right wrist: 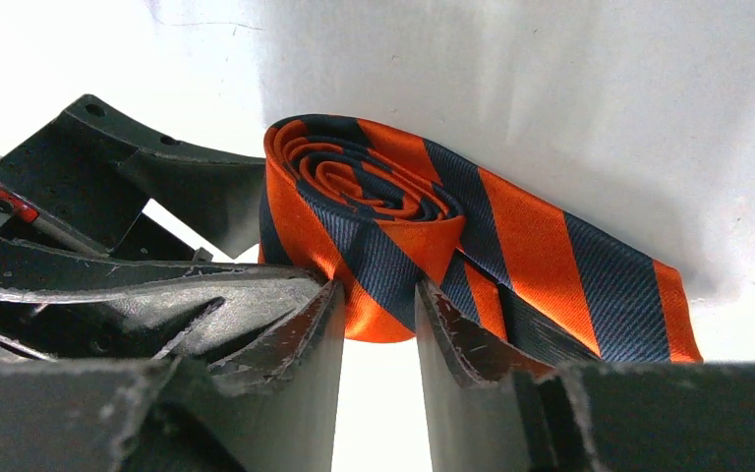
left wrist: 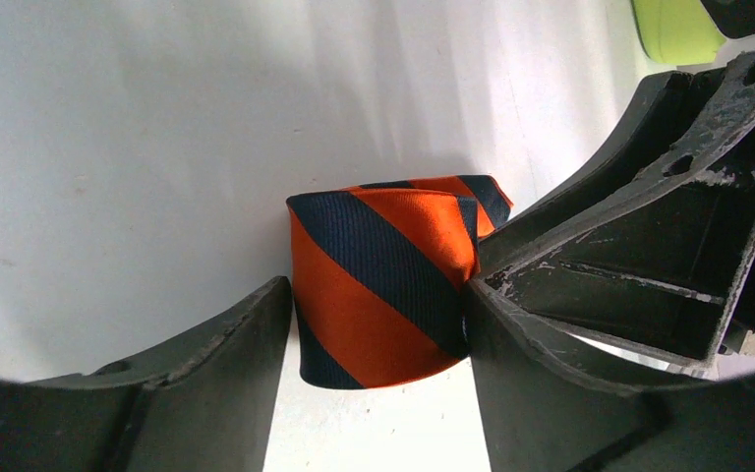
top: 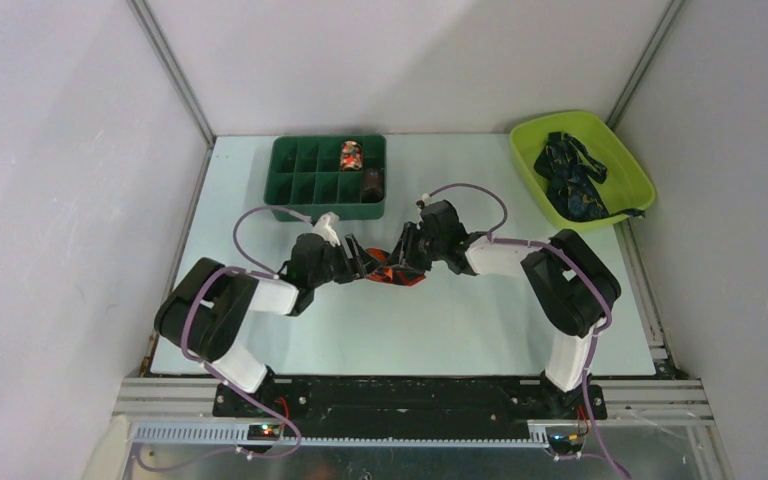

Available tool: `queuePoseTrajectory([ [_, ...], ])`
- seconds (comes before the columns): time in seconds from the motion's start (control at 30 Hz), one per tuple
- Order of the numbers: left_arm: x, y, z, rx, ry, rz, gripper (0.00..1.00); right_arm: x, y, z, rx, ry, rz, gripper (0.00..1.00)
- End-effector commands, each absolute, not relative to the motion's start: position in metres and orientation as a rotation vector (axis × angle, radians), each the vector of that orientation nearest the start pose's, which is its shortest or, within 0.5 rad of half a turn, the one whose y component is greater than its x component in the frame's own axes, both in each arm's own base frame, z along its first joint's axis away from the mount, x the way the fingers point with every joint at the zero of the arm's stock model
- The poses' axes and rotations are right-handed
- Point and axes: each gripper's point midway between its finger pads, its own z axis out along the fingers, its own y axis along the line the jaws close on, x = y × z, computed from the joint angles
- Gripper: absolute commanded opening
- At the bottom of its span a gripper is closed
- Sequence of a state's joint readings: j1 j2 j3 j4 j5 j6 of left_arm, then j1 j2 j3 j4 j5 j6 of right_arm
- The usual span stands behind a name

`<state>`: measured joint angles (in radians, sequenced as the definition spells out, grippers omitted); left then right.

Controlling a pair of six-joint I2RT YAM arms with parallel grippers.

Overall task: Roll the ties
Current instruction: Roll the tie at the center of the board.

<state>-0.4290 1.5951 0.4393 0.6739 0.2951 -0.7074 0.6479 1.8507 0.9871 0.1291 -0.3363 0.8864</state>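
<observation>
The red-orange tie with dark diagonal stripes [top: 407,277] is wound into a small roll [left wrist: 383,285] on the table's middle, between both grippers. In the right wrist view its spiral end [right wrist: 374,187] faces up and a loose tail [right wrist: 590,285] trails to the right. My left gripper [left wrist: 378,295] is open round the roll. Its right finger [left wrist: 511,324] touches the roll and its left finger [left wrist: 256,334] stands at the roll's edge. My right gripper [right wrist: 378,295] is shut on the roll's near lower edge. More dark patterned ties [top: 570,175] lie heaped in the lime basket [top: 628,150].
A dark green divided tray [top: 285,185] stands at the back, holding two small rolls [top: 351,155] [top: 372,184]. The lime basket sits at the back right corner. Purple cables [top: 250,225] loop over both arms. White walls close the table on three sides.
</observation>
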Motion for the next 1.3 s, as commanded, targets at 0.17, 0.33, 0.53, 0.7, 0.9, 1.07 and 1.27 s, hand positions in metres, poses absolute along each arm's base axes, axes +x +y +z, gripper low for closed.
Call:
queuePoseTrajectory([
  [0.17, 0.313, -0.231, 0.053, -0.09, 2.147, -0.989, 0.64, 0.318, 0.332, 0.049, 0.112, 2.527, 1.005, 0.35],
  [0.33, 0.316, -0.226, 0.054, -0.113, 2.154, -0.952, 0.63, 0.323, 0.323, 0.073, 0.092, 2.473, 0.974, 0.4],
  [0.53, 0.322, -0.222, 0.059, -0.129, 2.168, -0.903, 0.63, 0.328, 0.297, 0.089, 0.086, 2.441, 0.839, 0.45],
  [0.7, 0.326, -0.211, 0.059, -0.129, 2.23, -0.767, 0.62, 0.335, 0.276, 0.08, 0.136, 2.453, 0.778, 0.43],
  [0.9, 0.329, -0.206, 0.063, -0.066, 2.29, -0.604, 0.6, 0.335, 0.26, 0.071, 0.19, 2.46, 0.783, 0.42],
  [1.07, 0.327, -0.207, 0.062, -0.021, 2.323, -0.51, 0.59, 0.333, 0.251, 0.067, 0.21, 2.46, 0.772, 0.42],
  [1.27, 0.325, -0.204, 0.06, 0.053, 2.38, -0.339, 0.58, 0.332, 0.242, 0.065, 0.233, 2.457, 0.762, 0.41],
])
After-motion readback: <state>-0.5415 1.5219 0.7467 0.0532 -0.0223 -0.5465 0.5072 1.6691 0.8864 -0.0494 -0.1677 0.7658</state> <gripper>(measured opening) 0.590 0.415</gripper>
